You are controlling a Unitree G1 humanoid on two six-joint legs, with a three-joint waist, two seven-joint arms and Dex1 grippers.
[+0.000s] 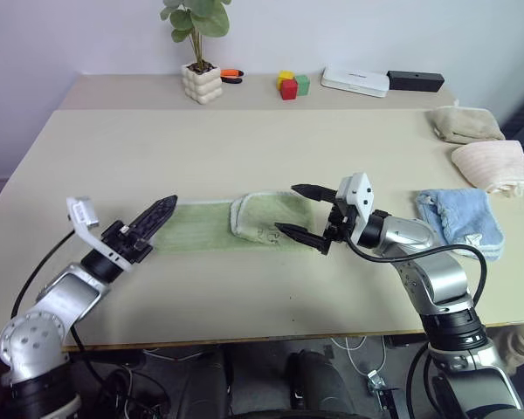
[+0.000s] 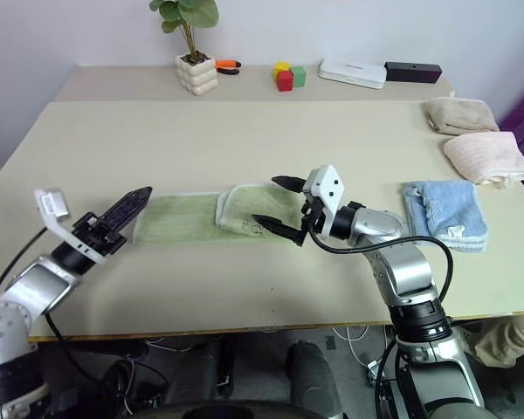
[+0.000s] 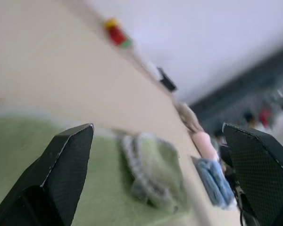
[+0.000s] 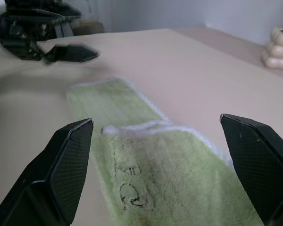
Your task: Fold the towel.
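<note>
Both pincers spread, empty: left pincer (image 1: 157,212), right pincer (image 1: 302,212); towel (image 1: 211,225) part-folded.

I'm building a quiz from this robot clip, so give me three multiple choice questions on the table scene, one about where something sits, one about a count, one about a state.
1. What lies nearest the right gripper on its outer side?
A. blue towel
B. potted plant
C. black box

2. How many folded towels lie beside the green towel?
A. one
B. three
C. five

3. How is the green towel lying?
A. fully flat
B. one end folded over
C. rolled up

Answers:
1. A, the blue towel lies just past that arm.
2. B: blue, pink, beige.
3. B, its right end is doubled over the strip.
</note>
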